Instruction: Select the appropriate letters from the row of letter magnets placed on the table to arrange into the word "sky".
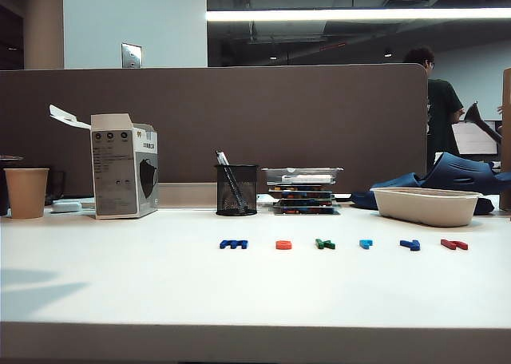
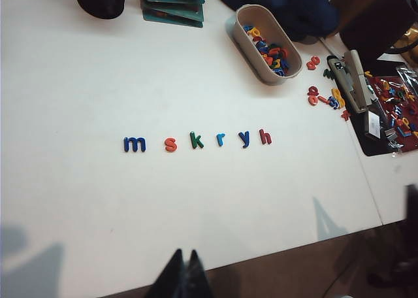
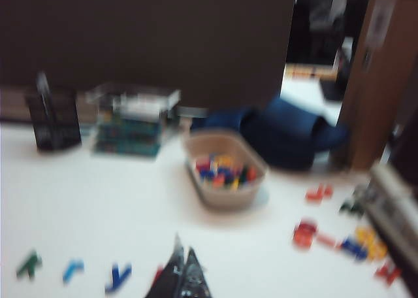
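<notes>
Six letter magnets lie in a row on the white table [image 1: 160, 288]: wide blue m [image 1: 234, 243], orange-red s [image 1: 283, 244], green k [image 1: 325, 243], light blue r [image 1: 366, 243], dark blue y [image 1: 410, 244], dark red h [image 1: 454, 244]. The left wrist view reads them as m, s [image 2: 170, 144], k [image 2: 196, 140], r, y [image 2: 244, 138], h. My left gripper [image 2: 185, 252] is shut and empty, well short of the row, over the table's near edge. My right gripper [image 3: 184, 242] is shut and empty beside the y [image 3: 117, 278], partly hiding the h. Neither gripper shows in the exterior view.
A beige tub [image 1: 425, 206] of loose letters stands behind the row's right end. A mesh pen holder [image 1: 236, 190], stacked boxes [image 1: 303, 190], a white carton [image 1: 124, 166] and a paper cup [image 1: 26, 192] line the back. More loose letters [image 2: 323, 95] lie beyond the tub.
</notes>
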Action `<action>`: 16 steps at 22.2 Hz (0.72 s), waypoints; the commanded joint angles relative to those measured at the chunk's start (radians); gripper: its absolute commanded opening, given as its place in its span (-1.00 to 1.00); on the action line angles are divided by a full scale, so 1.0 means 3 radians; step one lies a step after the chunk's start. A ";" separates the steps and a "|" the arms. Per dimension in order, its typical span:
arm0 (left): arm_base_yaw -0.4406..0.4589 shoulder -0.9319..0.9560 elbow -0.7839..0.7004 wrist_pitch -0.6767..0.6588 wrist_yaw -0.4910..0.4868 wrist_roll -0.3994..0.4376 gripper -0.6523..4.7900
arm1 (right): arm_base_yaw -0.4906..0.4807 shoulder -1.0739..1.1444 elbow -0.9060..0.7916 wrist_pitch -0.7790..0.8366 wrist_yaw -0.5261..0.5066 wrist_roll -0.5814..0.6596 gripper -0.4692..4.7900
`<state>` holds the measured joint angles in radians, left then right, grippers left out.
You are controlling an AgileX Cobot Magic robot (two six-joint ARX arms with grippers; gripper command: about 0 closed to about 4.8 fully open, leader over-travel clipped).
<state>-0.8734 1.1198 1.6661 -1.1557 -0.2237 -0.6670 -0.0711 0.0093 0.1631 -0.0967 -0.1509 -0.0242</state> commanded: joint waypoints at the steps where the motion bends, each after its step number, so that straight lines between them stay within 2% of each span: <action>1: 0.0006 -0.0011 0.0004 0.0034 -0.0017 0.0006 -0.78 | 0.0005 0.0055 0.0538 -0.0627 0.0139 0.0018 -0.83; 6: 0.0005 -0.0011 0.0004 0.0033 -0.0014 0.0006 -0.78 | 0.0009 0.0740 0.1465 -0.1315 0.0018 0.0019 -0.83; 10: 0.0005 -0.0010 0.0004 0.0033 -0.0014 0.0006 -0.78 | 0.0011 0.1399 0.2070 -0.1216 -0.0626 0.0019 -0.83; 12: 0.0005 -0.0010 0.0004 0.0033 -0.0014 0.0006 -0.78 | 0.0011 0.1675 0.2340 -0.1289 -0.0715 0.0038 -0.83; 16: 0.0005 -0.0010 0.0004 0.0033 -0.0014 0.0006 -0.78 | 0.0014 0.2286 0.2948 -0.1578 -0.0940 0.0378 -0.83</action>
<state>-0.8734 1.1198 1.6657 -1.1553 -0.2241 -0.6670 -0.0677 0.6655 1.0145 -0.5571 -0.4129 0.0437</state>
